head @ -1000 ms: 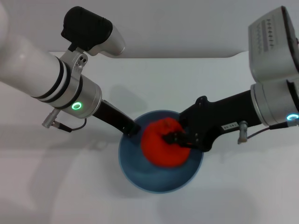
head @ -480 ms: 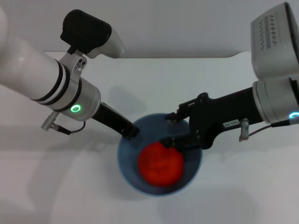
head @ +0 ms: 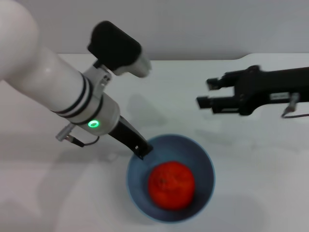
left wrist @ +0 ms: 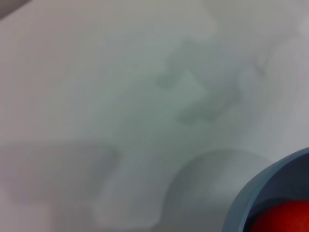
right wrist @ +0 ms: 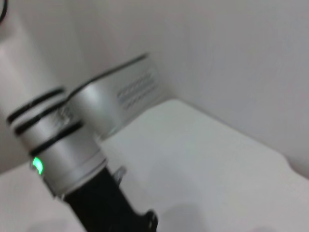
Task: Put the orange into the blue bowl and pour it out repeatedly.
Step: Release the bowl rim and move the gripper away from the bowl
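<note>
The orange (head: pixel 171 185) is sitting inside the blue bowl (head: pixel 207 162). The left gripper (head: pixel 142 150) is pinching the bowl's rim at ten o'clock, while the right gripper (head: pixel 206 93), fingers spread and empty, is hanging well clear at one o'clock

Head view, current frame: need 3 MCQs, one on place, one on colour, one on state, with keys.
1. Where is the orange?
A. On the table beside the bowl
B. Inside the blue bowl
C. Between the right gripper's fingers

2. What colour is the bowl?
A. White
B. Green
C. Light blue

3. What state is the right gripper in?
A. Open and empty, away from the bowl
B. Shut on the orange
C. Shut on the bowl's rim

Key:
1 B: the orange rests within the blue bowl.
2 C: the bowl's wall reads light blue in head and left wrist views.
3 A: the right gripper shows parted fingers holding nothing, while the left gripper is at the bowl's rim.
</note>
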You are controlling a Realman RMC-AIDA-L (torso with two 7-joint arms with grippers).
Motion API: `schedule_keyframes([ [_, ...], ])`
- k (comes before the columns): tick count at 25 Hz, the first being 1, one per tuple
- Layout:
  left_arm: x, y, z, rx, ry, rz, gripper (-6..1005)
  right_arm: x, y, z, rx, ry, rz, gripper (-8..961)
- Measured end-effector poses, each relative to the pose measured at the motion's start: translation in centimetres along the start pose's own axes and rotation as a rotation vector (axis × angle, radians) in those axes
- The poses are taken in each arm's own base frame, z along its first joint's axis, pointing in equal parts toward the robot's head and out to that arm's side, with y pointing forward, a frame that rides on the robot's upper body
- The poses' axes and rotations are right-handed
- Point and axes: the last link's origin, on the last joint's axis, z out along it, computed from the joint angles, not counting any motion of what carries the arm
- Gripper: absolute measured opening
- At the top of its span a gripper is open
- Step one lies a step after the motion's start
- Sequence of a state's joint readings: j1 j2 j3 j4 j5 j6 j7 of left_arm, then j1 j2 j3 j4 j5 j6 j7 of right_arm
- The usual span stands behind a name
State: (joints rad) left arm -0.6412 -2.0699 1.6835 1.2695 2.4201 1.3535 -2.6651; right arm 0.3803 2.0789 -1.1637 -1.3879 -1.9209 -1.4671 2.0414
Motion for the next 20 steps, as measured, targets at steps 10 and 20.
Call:
schedule_keyframes([
  [10, 1.3, 1.0, 0.8, 0.023, 0.019, 0.056, 1, 1.7, -1.0, -2.2, 0.047, -0.068, 0.101, 548],
  [20, 1.4, -1.7, -1.1, 0.057, 0.136, -0.079, 232, 2.9, -2.0, -2.9, 0.081, -0.087, 0.166, 547],
])
